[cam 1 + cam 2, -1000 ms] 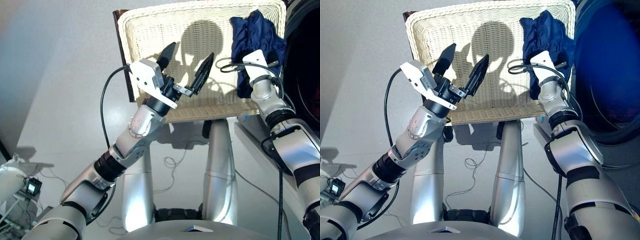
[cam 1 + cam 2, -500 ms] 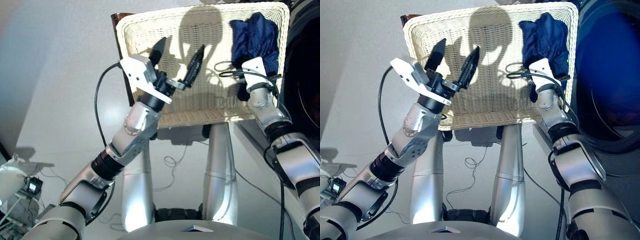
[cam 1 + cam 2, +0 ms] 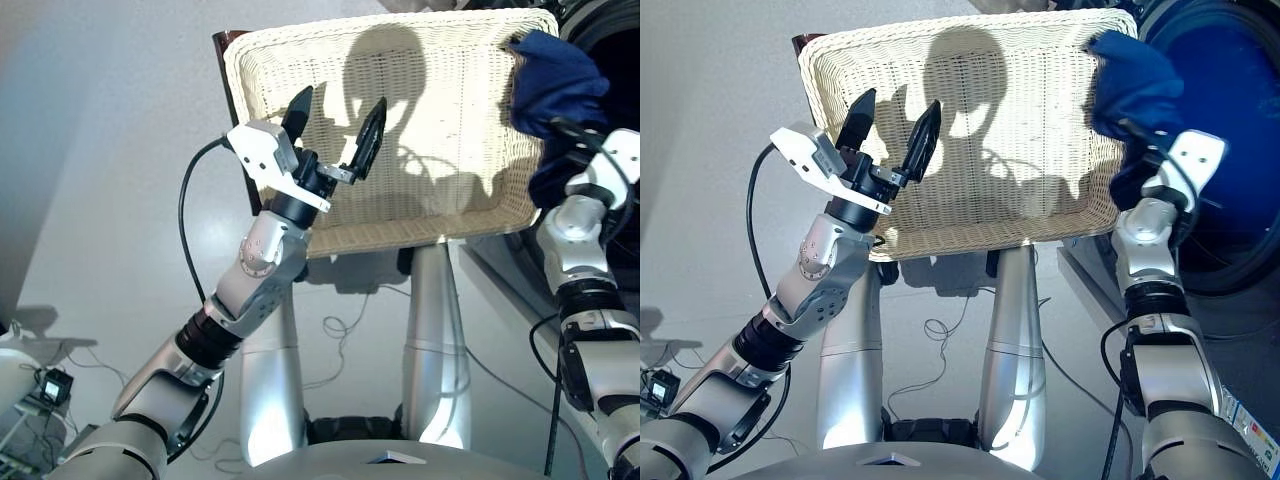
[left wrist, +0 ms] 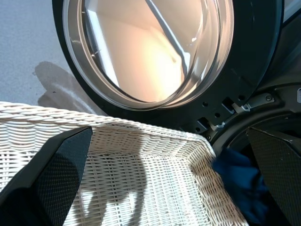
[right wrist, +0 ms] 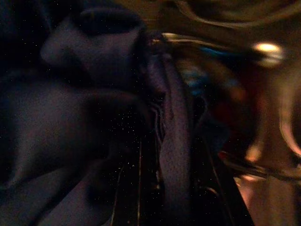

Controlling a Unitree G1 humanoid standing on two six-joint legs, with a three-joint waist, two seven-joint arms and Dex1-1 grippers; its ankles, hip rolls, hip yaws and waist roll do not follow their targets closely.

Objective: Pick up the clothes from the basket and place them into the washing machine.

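Note:
The cream-white basket [image 3: 970,215] stands in front of me, its woven floor bare. A navy blue garment [image 3: 1135,85] hangs past the basket's right rim, in front of the washing machine's round drum opening [image 3: 1225,150]. My right gripper [image 3: 1155,160] is shut on this cloth, which hides its fingers. Dark navy cloth [image 5: 70,132] fills the left and middle of the right wrist view. My left gripper [image 3: 895,115] is open and holds nothing, raised over the basket's near left part. In the left wrist view the garment [image 4: 237,183] shows beyond the basket's far corner. No black or coral-red clothes show.
The round glass porthole door [image 4: 150,52] stands swung open behind the basket's far rim [image 4: 141,136]. A dark stand [image 3: 228,60] shows at the basket's back left corner. Cables lie on the grey floor [image 3: 100,200] below the basket.
My right arm has carried the navy garment to the right, off the basket floor and past its right rim toward the drum opening. The left gripper stays open, nearly in place.

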